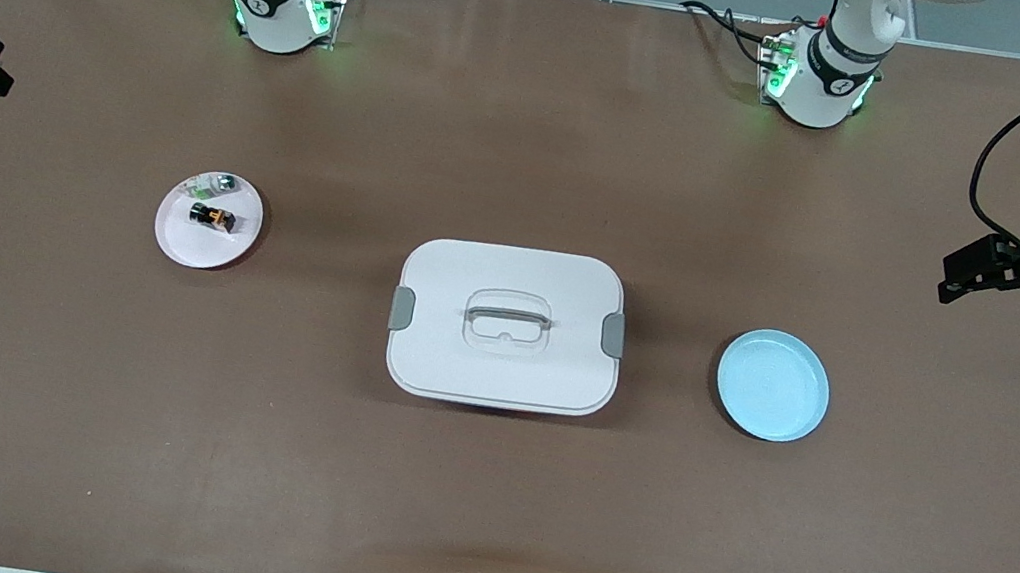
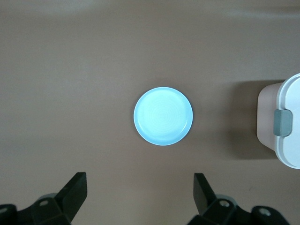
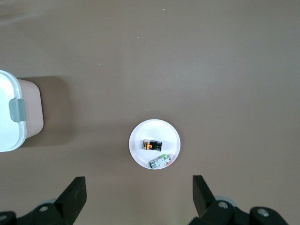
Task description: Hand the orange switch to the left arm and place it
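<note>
My two end effectors hang high over a brown, matte tabletop [image 1: 477, 504], neither holding anything: the right end effector [image 3: 139, 197] is over the right arm's end of the tabletop, fingers spread wide, and the left end effector [image 2: 140, 194] is over the left arm's end, equally wide. The orange switch [image 1: 211, 217] lies on its side on a small white plate [image 1: 173, 241] toward the right arm's end, just beside a small silvery-green component [image 1: 222, 182] that sits on the same plate, farther from the front camera. I judge the switch to be light, rigid, hard plastic: a stubby dark body with an orange band, smooth enough to slip and likely to roll or skid on the glossy plate if nudged. My best hold looks to be across the dark body at its middle, fingers narrowed and squared to its long axis, coming in from the side away from its neighbour so I do not knock it. The box [image 1: 506, 326] stands mid-tabletop between the two plates: white, smooth, rounded-rectangular plastic with a recessed lid handle and grey side clips, tall enough to throw a shadow. The pale blue plate [image 1: 773, 385], round, shallow-rimmed and bare, waits toward the left arm's end, well apart from the switch. A handover between my arms will likely need to pass over or around the box without touching it.
</note>
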Robot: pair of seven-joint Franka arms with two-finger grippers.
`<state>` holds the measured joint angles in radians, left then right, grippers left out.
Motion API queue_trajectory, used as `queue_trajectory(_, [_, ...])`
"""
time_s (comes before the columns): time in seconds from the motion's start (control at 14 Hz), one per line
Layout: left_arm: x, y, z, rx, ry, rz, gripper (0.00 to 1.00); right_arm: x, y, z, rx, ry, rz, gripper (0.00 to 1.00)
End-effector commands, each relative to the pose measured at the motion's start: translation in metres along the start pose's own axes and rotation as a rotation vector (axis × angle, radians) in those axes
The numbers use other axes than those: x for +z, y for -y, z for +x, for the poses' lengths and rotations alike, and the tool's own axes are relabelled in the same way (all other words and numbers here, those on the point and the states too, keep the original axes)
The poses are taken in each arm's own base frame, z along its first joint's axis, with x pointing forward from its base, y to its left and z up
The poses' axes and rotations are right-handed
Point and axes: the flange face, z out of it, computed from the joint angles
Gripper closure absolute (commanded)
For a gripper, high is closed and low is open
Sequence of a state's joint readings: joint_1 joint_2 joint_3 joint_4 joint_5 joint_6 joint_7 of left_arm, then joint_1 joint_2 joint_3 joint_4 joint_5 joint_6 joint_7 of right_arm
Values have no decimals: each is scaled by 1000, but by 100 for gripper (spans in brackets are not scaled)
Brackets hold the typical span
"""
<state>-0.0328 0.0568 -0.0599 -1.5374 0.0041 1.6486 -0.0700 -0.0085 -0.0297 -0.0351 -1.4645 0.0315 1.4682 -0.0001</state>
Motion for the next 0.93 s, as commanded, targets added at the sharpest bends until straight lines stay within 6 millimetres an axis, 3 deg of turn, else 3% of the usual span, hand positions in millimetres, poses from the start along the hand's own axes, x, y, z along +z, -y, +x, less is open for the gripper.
queue_trajectory(0.0, [-4,-2,4,1,-4,4,0,-3,0,-6,15,-6,3,0])
queue_trajectory(0.86, [-9,-5,7,5,-24,0,0,-3,3,-7,11,-5,3,0])
